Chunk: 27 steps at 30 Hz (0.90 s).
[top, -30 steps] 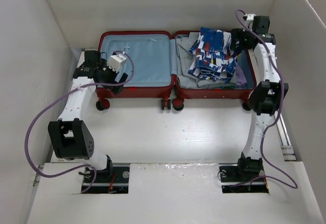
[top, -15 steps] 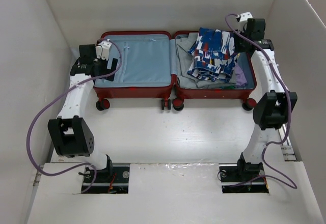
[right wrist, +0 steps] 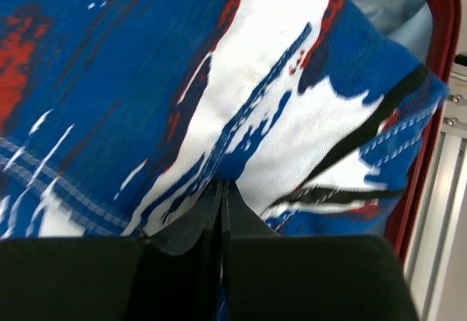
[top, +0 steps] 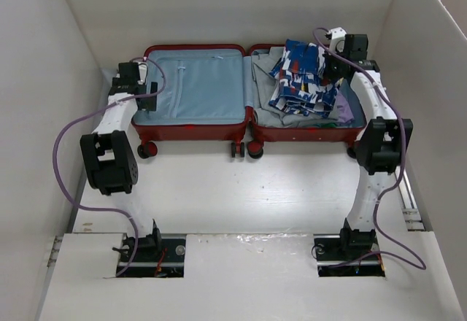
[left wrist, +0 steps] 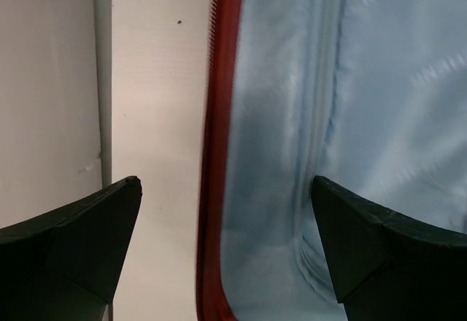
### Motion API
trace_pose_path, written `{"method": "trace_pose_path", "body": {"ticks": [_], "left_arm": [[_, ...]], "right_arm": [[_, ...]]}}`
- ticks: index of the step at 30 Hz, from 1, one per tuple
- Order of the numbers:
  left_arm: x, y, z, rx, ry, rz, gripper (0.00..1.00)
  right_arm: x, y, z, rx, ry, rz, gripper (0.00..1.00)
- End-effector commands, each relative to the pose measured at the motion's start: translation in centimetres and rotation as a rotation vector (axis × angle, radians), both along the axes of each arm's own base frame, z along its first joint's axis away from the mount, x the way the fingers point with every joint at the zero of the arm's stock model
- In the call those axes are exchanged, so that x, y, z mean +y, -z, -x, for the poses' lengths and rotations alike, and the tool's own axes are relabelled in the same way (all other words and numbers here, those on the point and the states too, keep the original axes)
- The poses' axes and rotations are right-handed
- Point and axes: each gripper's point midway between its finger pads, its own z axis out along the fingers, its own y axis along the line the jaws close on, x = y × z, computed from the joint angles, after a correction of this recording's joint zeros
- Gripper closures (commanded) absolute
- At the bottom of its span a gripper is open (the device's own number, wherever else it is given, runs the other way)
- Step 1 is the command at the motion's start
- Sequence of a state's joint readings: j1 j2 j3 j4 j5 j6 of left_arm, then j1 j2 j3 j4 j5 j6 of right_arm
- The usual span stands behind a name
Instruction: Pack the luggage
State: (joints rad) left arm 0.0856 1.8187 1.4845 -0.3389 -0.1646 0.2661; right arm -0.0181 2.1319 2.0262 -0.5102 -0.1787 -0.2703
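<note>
Hard-shell luggage (top: pixel 197 91) looks stiff and bulky, best gripped at its rim; left pincer (left wrist: pixel 225 190) apart, right pincer (right wrist: pixel 221 193) together.

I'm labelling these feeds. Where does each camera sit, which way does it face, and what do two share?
Top external: above and behind the bases, looking down at the open luggage; left arm and right arm show whole.
Left wrist: on the left arm, looking down at the luggage's red rim and blue lining; open left gripper frames it.
Right wrist: on the right arm, close against the patterned garment; shut right gripper below.
Shared: top and right wrist both show the garment.
</note>
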Motion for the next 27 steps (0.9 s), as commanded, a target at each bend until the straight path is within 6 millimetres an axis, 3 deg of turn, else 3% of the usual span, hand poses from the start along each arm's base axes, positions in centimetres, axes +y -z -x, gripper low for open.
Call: {"method": "trace_pose_path", "body": {"ticks": [1,2,3,5,6,9,10,13,15,18,21,23,24,26,27], "left_arm": [[3.3,-2.3,-2.2,-0.09,-0.123,0.003,0.0],[4.3,-2.2,-2.2,-0.088,-0.14,0.034,0.0],[3.8,-2.5,-2.8,-0.099,-0.109,0.09,0.0],[3.8,-1.7,-2.7,-0.08,-0.096,0.117,0.0],[3.6,-1.7,-2.8,-0.081,-0.09,0.123,0.01],[2.7,0.0,-2.4,-0.043,-0.045,0.158,0.12],[2.3,0.8,-2.6,-0.026,-0.02,0.172,0.22],[2.1,3.5,-2.4,0.05,-0.012,0.188,0.34],[2.1,4.3,-2.6,0.063,-0.013,0.19,0.36],[2.6,4.7,-3.0,0.05,-0.027,0.17,0.37],[2.7,5.7,-3.2,0.066,-0.021,0.167,0.62],[2.2,7.2,-2.8,0.113,-0.001,0.188,0.86],[1.9,7.0,-2.7,0.122,0.008,0.201,1.0],[1.5,6.6,-2.5,0.122,0.032,0.212,1.0],[1.2,6.0,-2.4,0.12,0.058,0.22,1.0]], "right_arm": [[-1.2,-3.4,2.1,-0.025,0.046,0.01,0.92],[-2.0,-5.1,2.9,-0.046,0.068,0.019,0.85],[-3.1,-5.7,3.4,-0.049,0.104,0.036,0.76],[-5.1,-5.6,4.8,-0.012,0.159,0.043,0.6],[-5.7,-4.7,5.3,0.021,0.187,0.04,0.45],[-8.4,-2.3,6.9,0.097,0.265,0.055,0.3],[-9.0,-1.5,7.3,0.118,0.292,0.05,0.28],[-11.1,1.8,8.5,0.196,0.34,0.039,0.26],[-12.7,3.3,8.9,0.23,0.382,0.036,0.26],[-13.5,5.7,8.9,0.278,0.395,0.033,0.26],[-13.2,7.9,8.7,0.316,0.377,0.016,0.25],[-12.7,8.9,8.6,0.334,0.358,-0.004,0.26],[-11.9,9.8,8.7,0.354,0.312,-0.031,0.26],[-11.1,10.4,8.5,0.349,0.28,-0.062,0.33],[-10.8,10.4,8.5,0.347,0.258,-0.071,0.47]]}}
